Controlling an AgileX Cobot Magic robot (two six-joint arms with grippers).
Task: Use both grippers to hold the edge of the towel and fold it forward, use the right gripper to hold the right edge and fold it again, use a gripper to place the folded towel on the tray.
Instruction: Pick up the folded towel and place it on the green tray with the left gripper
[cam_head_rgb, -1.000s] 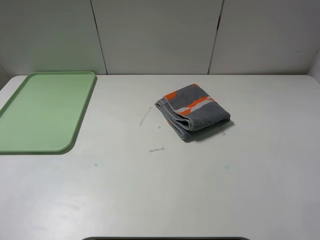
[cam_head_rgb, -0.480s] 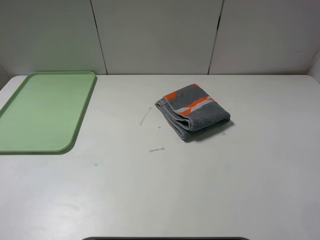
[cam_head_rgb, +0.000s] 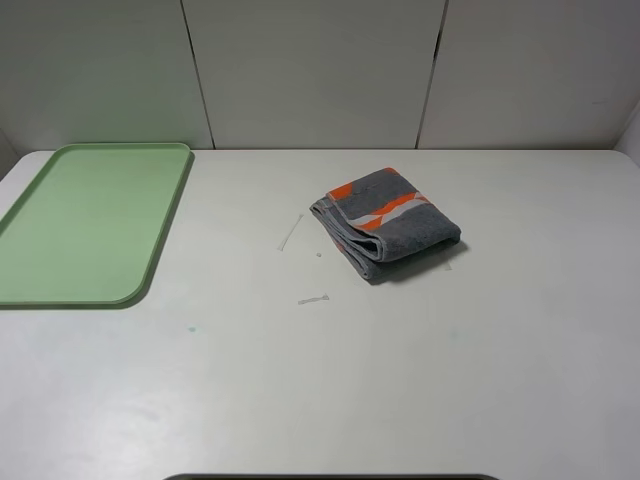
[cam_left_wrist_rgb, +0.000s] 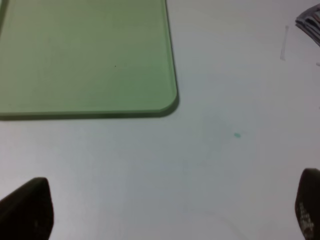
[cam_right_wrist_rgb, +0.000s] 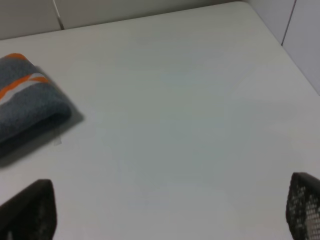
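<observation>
The dark grey towel (cam_head_rgb: 388, 222) lies folded into a compact bundle right of the table's middle, its orange-and-white band facing up. It also shows in the right wrist view (cam_right_wrist_rgb: 25, 105), and a sliver of it shows in the left wrist view (cam_left_wrist_rgb: 310, 22). The pale green tray (cam_head_rgb: 90, 220) lies at the table's far left with nothing on it; the left wrist view shows its near corner (cam_left_wrist_rgb: 85, 55). Neither arm shows in the exterior view. My left gripper (cam_left_wrist_rgb: 167, 210) and right gripper (cam_right_wrist_rgb: 166, 207) are open and empty above bare table, well short of the towel.
Two thin white scraps (cam_head_rgb: 291, 232) (cam_head_rgb: 313, 299) lie on the white table left of the towel. A small green speck (cam_head_rgb: 191, 328) marks the table. A white panelled wall (cam_head_rgb: 320, 70) stands along the back edge.
</observation>
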